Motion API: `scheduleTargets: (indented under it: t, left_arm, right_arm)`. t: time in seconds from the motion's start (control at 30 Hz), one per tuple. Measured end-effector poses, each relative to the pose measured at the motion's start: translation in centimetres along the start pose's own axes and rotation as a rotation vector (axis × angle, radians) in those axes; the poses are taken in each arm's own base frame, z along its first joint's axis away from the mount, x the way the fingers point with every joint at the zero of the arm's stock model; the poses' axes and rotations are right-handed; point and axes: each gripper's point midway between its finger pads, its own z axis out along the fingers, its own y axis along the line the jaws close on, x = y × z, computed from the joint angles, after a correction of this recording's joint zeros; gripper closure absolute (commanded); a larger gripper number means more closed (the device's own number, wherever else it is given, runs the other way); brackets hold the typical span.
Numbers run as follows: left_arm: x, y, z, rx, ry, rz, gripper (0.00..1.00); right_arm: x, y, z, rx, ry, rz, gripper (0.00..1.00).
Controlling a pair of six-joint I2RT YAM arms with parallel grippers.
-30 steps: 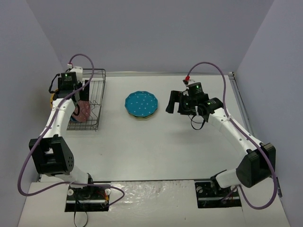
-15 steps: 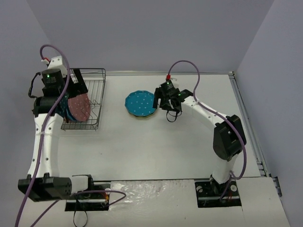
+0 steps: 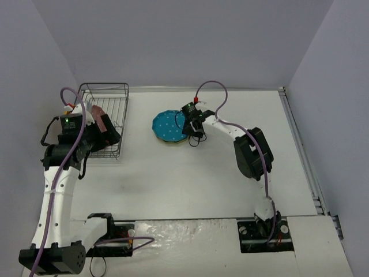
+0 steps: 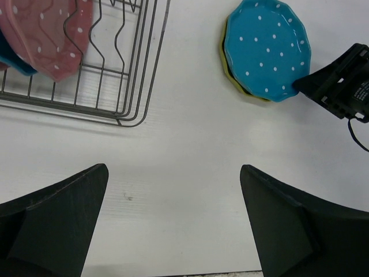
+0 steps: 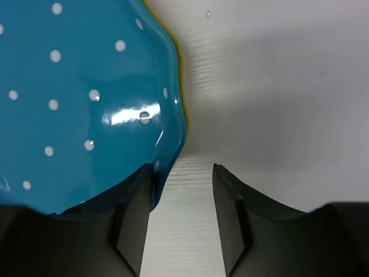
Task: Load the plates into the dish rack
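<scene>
Right wrist view: the right pincer (image 5: 179, 173), part open and holding nothing, stands at the scalloped rim of the blue plate (image 5: 75, 86). That plate lies flat and face up on a yellow plate (image 5: 179, 55) on the table (image 5: 277, 86), near the rack (image 3: 109, 101). Glossy and stiff, it is judged slippery and breakable, best pinched across the rim, and being round it has no long axis. The left pincer (image 4: 174, 173) hangs wide open and empty beside the rack, where a pink plate (image 4: 52, 34) leans.

teal white-dotted plate (image 4: 266, 49), pink white-dotted plate (image 4: 55, 34)
</scene>
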Motion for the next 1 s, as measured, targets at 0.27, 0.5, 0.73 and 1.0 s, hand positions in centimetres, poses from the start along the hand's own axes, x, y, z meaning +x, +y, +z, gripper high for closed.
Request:
scheduleTargets:
  t: [0.27, 0.5, 0.73, 1.0]
  left_arm:
    - [1.1, -0.3, -0.4, 0.017, 0.032, -0.005, 0.03]
    - [1.3, -0.6, -0.3, 0.030, 0.040, -0.011, 0.03]
    - [2.2, -1.4, 0.2, 0.059, 0.076, -0.010, 0.03]
    - [2.2, -1.7, 0.3, 0.071, 0.079, -0.016, 0.03]
  right_arm:
    - [-0.2, 0.5, 1.0, -0.003, -0.020, 0.075, 0.95]
    - [-2.1, -1.9, 1.8, 0.011, -0.050, 0.156, 1.00]
    - [-4.0, -5.3, 1.1, 0.048, -0.048, 0.158, 1.00]
    - [-4.8, -6.4, -0.5, 0.055, -0.051, 0.148, 1.00]
